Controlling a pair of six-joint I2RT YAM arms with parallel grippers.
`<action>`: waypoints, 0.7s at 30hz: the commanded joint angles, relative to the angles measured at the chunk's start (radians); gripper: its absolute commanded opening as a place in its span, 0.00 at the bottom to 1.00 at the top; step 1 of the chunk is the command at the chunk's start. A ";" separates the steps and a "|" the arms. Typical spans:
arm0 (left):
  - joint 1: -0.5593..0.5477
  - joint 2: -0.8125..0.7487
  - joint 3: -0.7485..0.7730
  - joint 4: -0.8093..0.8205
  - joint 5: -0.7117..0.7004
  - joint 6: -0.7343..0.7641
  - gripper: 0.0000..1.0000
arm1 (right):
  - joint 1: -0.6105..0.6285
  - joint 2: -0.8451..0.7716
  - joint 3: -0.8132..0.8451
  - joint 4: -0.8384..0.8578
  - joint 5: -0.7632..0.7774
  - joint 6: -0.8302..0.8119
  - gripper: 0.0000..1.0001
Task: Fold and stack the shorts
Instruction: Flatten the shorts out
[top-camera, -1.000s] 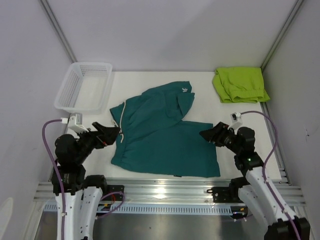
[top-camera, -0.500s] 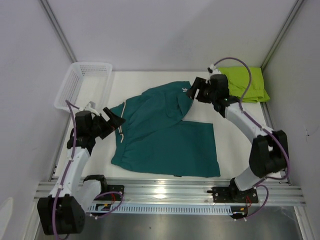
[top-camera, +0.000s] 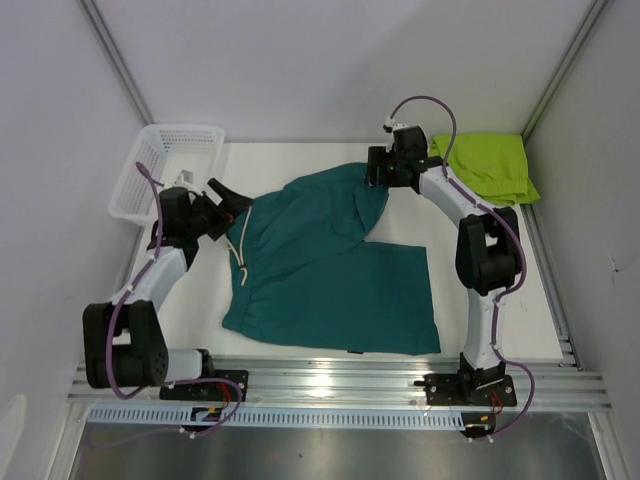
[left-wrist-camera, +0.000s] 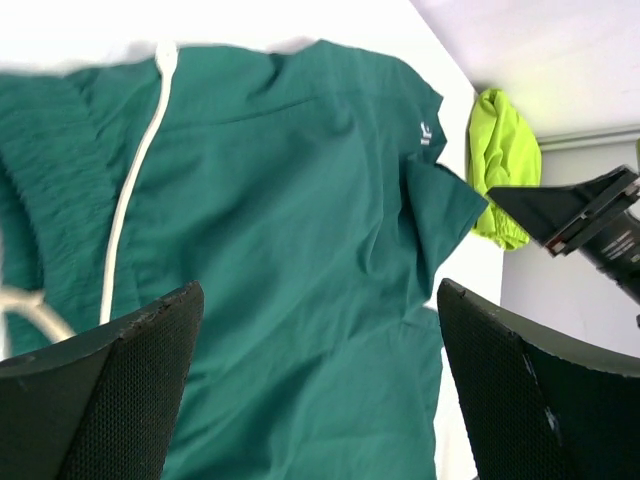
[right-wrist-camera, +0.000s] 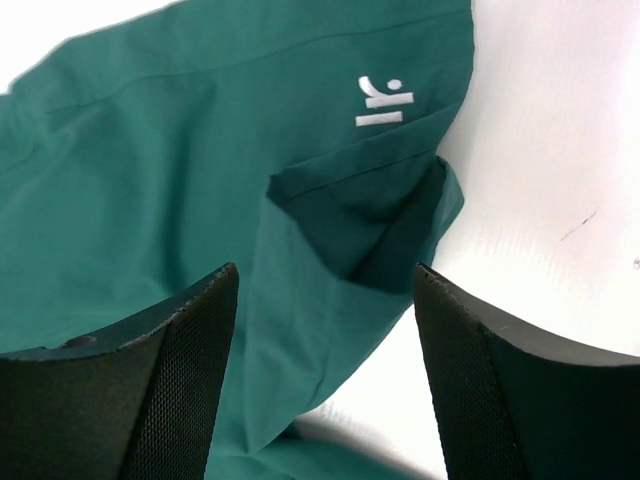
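The dark teal shorts (top-camera: 330, 265) lie spread and rumpled on the white table, one leg folded over toward the back, the white logo (right-wrist-camera: 383, 102) near its hem. Their white drawstring (left-wrist-camera: 132, 190) runs along the waistband on the left. The lime green shorts (top-camera: 482, 168) lie folded at the back right corner; they also show in the left wrist view (left-wrist-camera: 500, 160). My left gripper (top-camera: 228, 197) is open well above the waistband corner at the left. My right gripper (top-camera: 378, 168) is open above the folded leg's hem corner (right-wrist-camera: 380, 225). Neither holds anything.
A white mesh basket (top-camera: 168, 172) stands at the back left, right behind my left arm. Grey walls close in the table on three sides. A metal rail (top-camera: 330, 385) runs along the near edge.
Both arms have swung out from near their bases toward the back: the left gripper to the waistband corner by the basket, the right gripper to the folded leg's hem. The shorts have not moved.
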 joint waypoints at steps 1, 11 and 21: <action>-0.008 0.099 0.075 0.128 0.035 -0.045 0.99 | -0.016 0.036 0.095 -0.047 -0.044 -0.072 0.72; -0.023 0.349 0.093 0.287 0.102 -0.093 0.97 | -0.036 -0.019 -0.028 -0.056 -0.142 -0.100 0.44; -0.023 0.435 0.131 0.248 0.073 -0.058 0.97 | -0.051 -0.102 -0.142 -0.002 -0.178 -0.077 0.24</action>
